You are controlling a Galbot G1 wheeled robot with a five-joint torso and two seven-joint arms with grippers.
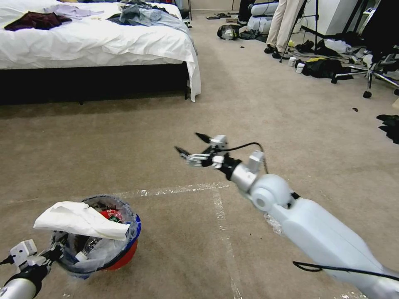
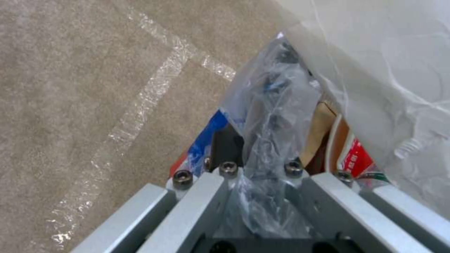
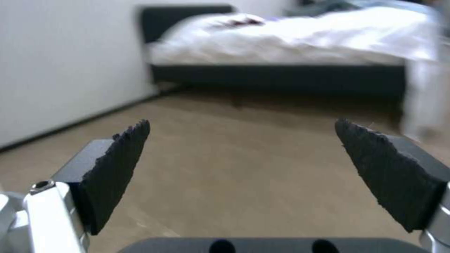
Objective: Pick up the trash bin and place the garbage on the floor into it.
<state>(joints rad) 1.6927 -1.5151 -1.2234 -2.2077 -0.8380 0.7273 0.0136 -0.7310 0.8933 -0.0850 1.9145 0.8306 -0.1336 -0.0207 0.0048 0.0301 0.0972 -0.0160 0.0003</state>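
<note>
The red trash bin, lined with a clear bluish bag, hangs at the lower left, just above the beige carpet floor. My left gripper is shut on its near rim, and the bag is bunched between the jaws. Garbage fills the bin: a white flat piece lies across the top, with a red wrapper and brown paper below it. My right gripper is held out over bare carpet in mid-view, open with nothing in it; its dark pads stand wide apart.
Clear tape lines cross the carpet under the right arm. A white bed with clothes stands at the back left. Dark clothes piles, an office chair and a person's legs are at the back right.
</note>
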